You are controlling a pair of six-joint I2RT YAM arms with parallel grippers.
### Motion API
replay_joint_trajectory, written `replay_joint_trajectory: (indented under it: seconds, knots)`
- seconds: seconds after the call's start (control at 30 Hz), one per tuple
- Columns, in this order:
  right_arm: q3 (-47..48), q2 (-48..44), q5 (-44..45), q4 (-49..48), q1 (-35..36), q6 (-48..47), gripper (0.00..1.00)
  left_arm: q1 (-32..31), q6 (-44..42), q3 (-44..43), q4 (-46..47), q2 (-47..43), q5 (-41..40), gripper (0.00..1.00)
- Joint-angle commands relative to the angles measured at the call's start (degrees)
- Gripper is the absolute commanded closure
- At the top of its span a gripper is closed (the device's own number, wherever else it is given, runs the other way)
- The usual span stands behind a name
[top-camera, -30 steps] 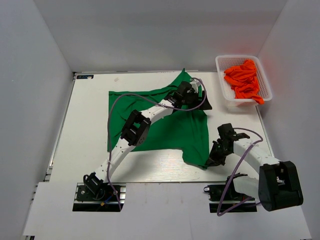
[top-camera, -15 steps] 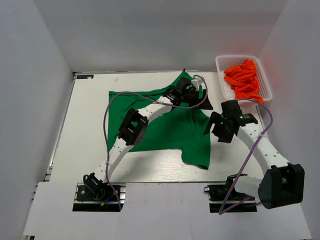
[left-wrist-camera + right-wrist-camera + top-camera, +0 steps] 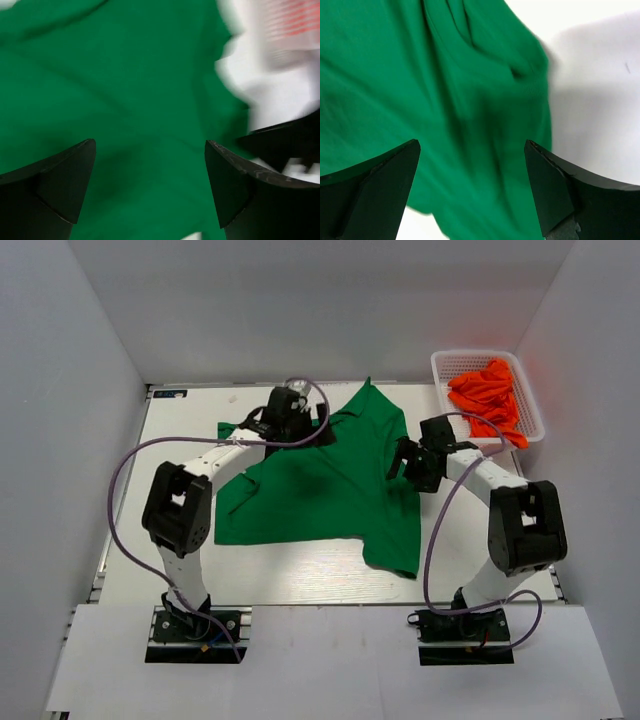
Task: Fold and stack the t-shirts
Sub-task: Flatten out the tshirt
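Green shirt [image 3: 320, 495] lies rumpled across the tabletop [image 3: 180, 490]. Left hand [image 3: 290, 423] over its far edge, right hand [image 3: 411, 466] over its right edge, both spread wide, holding nothing: poised, I'd say, to flatten it. Orange shirts [image 3: 485, 400] wait in the basket [image 3: 446, 368].

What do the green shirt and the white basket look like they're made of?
Green t-shirt: soft matte cloth, probably a knit, judging by its wrinkles and limp folds. Basket: likely rigid white plastic, given the fine mesh pattern in its walls and its straight moulded rim.
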State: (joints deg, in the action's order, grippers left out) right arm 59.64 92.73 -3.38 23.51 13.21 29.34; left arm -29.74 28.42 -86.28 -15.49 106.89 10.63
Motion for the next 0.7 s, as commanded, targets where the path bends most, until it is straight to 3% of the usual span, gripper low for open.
replay_joint_trajectory:
  seconds: [0.0, 0.2, 0.4, 0.53, 0.67]
  knots:
    - [2.6, 3.2, -2.0, -7.6, 0.1, -2.0, 0.1, 0.9, 1.9, 7.0, -2.1, 1.9, -3.6, 0.0]
    - [3.6, 8.4, 2.2, -8.2, -0.6, 0.3, 0.1, 3.6, 3.9, 7.7, -0.9, 7.5, 1.0, 0.0]
    - [1.7, 9.8, 12.4, 0.3, -4.1, 3.6, 0.1, 4.8, 4.4, 8.2, -2.4, 10.0, 2.2, 0.0]
    - [-7.8, 4.5, 9.7, -0.7, -5.7, 6.7, 0.1, 4.8, 3.7, 9.9, -1.8, 7.8, 2.2, 0.0]
    - [-10.2, 0.2, 6.8, -4.1, -6.3, 4.9, 0.1, 4.8, 1.6, 10.5, -1.8, 6.4, 3.9, 0.0]
